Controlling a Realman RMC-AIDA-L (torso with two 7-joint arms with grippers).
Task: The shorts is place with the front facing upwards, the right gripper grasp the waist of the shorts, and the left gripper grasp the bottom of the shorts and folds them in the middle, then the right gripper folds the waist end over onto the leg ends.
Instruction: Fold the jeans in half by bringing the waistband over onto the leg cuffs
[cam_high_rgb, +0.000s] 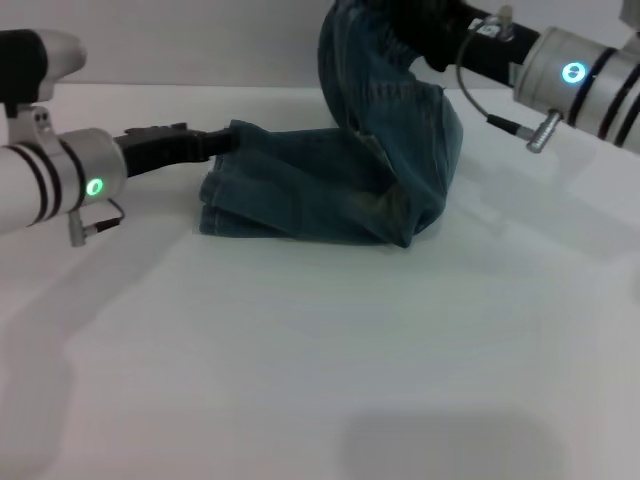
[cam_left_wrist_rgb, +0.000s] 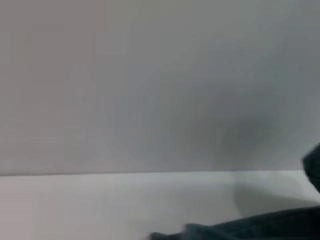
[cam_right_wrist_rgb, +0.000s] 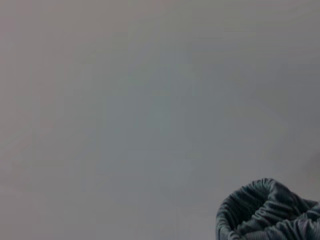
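Here my right gripper (cam_high_rgb: 425, 45) is up near the tabletop's (cam_high_rgb: 320, 360) far edge, pressed together on the gathered elastic waist (cam_high_rgb: 375, 30) of the shorts (cam_high_rgb: 330, 190), holding that end lifted so the denim hangs down in a soft, creased arch. In the right wrist view, the puckered waistband (cam_right_wrist_rgb: 265, 210) shows as a ribbed, rounded bunch against a plain grey wall. The rest of the shorts lies flat on the smooth white tabletop toward the far edge, already doubled lengthwise into a narrow blue strip with paler faded cloth across the thigh. The leg ends (cam_high_rgb: 215, 205) point toward the tabletop's left side, stacked in flat stitched layers. My left gripper (cam_high_rgb: 205, 143), slim and black, lies low against the top of those hems; whether it is pinching them I cannot tell. In the left wrist view, only a dark edge of denim (cam_left_wrist_rgb: 240, 231) shows.
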